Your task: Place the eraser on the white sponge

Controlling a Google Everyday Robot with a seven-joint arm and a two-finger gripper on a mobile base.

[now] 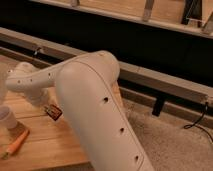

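The eraser [53, 112], a small dark bar with a pale label and reddish edging, hangs tilted well above the wooden table [50, 150]. My gripper [46, 105] sits at the end of the large white arm [90, 115] and is shut on the eraser's upper left end. The arm sweeps from lower right to the left and covers much of the table. The white sponge does not show; it is hidden or out of view.
A white cup [6, 118] stands at the left edge of the table. An orange carrot-like stick [17, 143] lies in front of it. A dark rail and a black cable [197, 120] run behind the table, over grey carpet.
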